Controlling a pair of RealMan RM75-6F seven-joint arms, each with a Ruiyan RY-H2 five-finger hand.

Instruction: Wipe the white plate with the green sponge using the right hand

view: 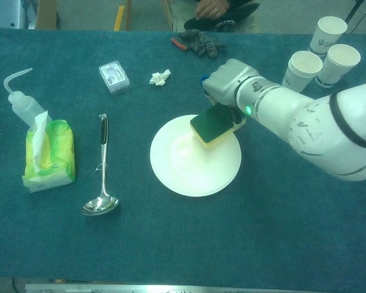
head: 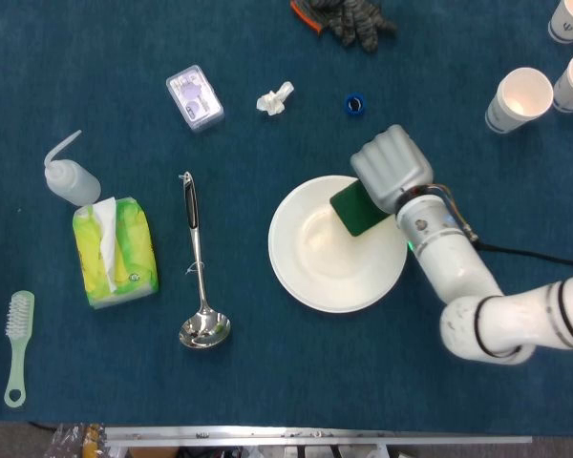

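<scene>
The right hand (head: 392, 168) grips the green sponge (head: 358, 210), fingers closed around it, over the white plate (head: 320, 272) rim at 1 o'clock.

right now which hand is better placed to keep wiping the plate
Right. The right hand already holds the green sponge over the white plate; the left hand shows in neither view.

The sponge (head: 357, 210) lies over the plate's (head: 315, 277) right rim, ladle (head: 199, 277) left.
</scene>
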